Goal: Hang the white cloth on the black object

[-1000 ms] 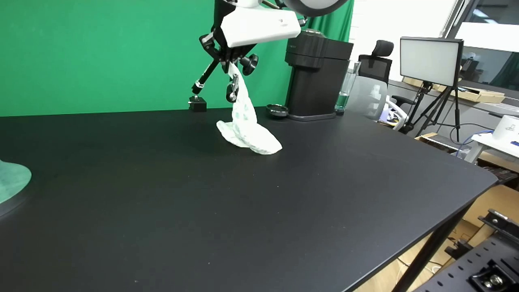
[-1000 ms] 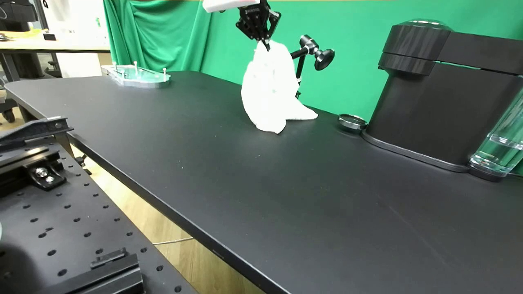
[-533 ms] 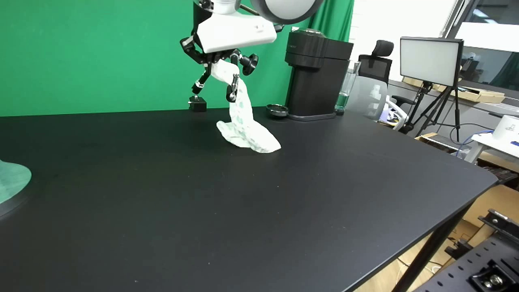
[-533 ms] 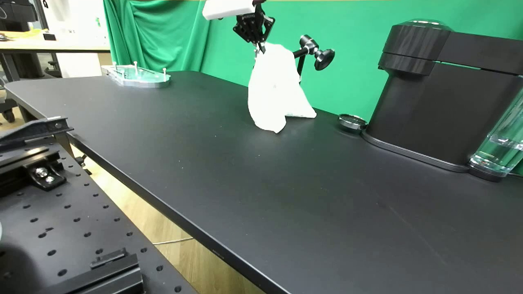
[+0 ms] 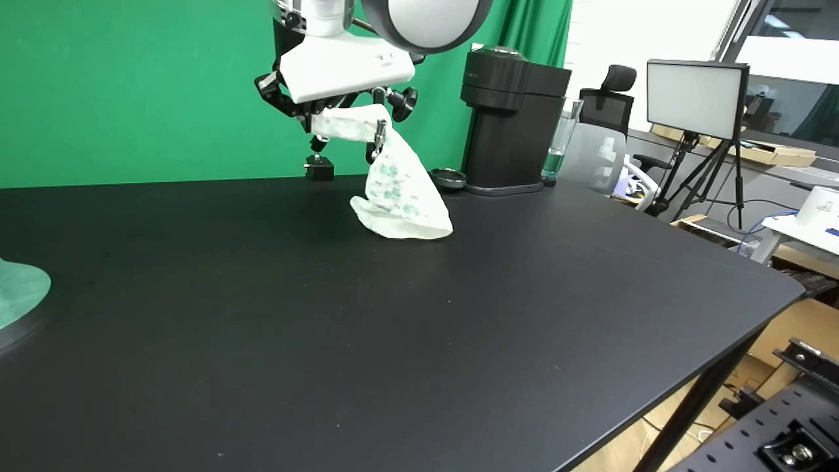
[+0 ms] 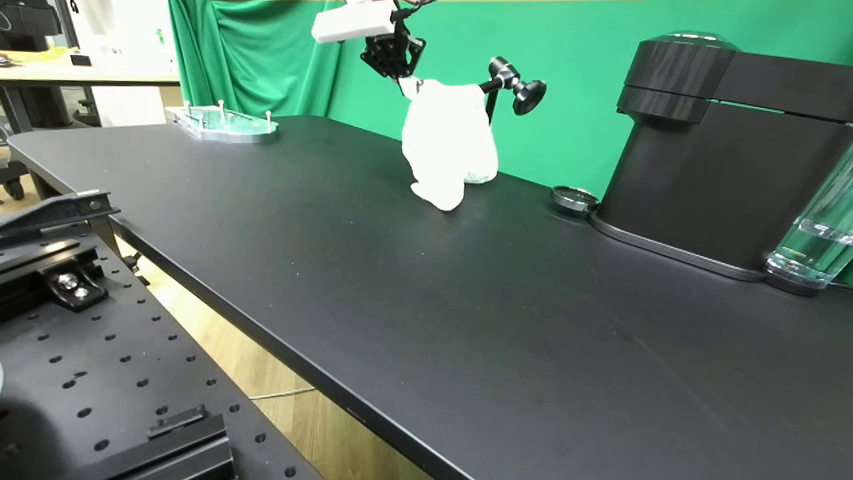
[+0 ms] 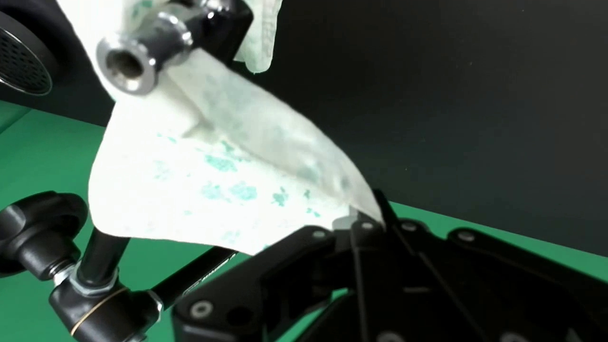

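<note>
My gripper is shut on one corner of the white cloth, which has pale green prints. From the fingertips the cloth stretches sideways to the black object, a jointed stand, then bends and hangs down. Its metal-tipped end pokes out in front of the cloth in the wrist view. In an exterior view the cloth covers much of the stand, leaving the knob and upper joint visible. The cloth's lower part rests on the table. The stand's small base shows below my gripper.
A bulky black machine with a clear water tank stands beside the stand. A small round metal dish sits between them. Across the black table is a clear plate with pegs. A green curtain hangs behind.
My gripper has moved left and somewhat down in both exterior views, away from the stand's knob. The held corner is drawn out sideways, and the hanging part has spread and risen slightly.
</note>
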